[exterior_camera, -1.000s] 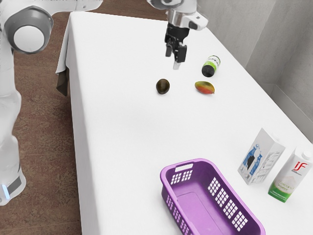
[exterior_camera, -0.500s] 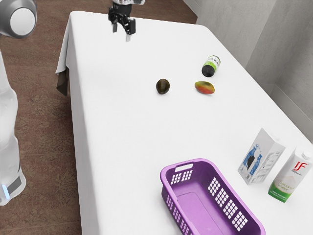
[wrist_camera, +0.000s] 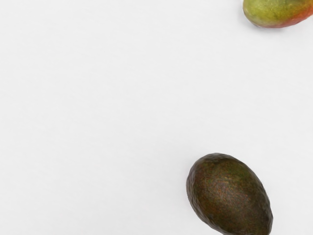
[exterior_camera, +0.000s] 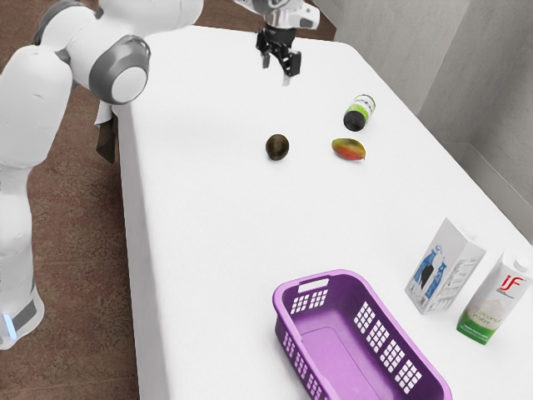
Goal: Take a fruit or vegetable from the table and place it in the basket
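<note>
My gripper (exterior_camera: pixel 280 68) is held above the far part of the table in the exterior view, open, with nothing between its fingers. A dark avocado (exterior_camera: pixel 277 147) lies on the white table, nearer the camera than the gripper. To its right in that view lies a red-green mango (exterior_camera: pixel 348 149). The purple basket (exterior_camera: pixel 312 357) stands at the near end of the table, and its inside shows no fruit. In the wrist view, the avocado (wrist_camera: pixel 229 194) and part of the mango (wrist_camera: pixel 275 11) rest apart on the white surface.
Beyond the mango lies a dark bottle with a green label (exterior_camera: pixel 359 113). Two cartons stand at the exterior view's right, near the basket: a blue-and-white one (exterior_camera: pixel 445 268) and a coconut water carton (exterior_camera: pixel 493 302). A grey wall (exterior_camera: pixel 466 75) runs along that side.
My gripper swung toward the exterior view's upper left, then came partway back to the right and slightly nearer the camera. The fruit, basket, bottle and cartons have stayed in place.
</note>
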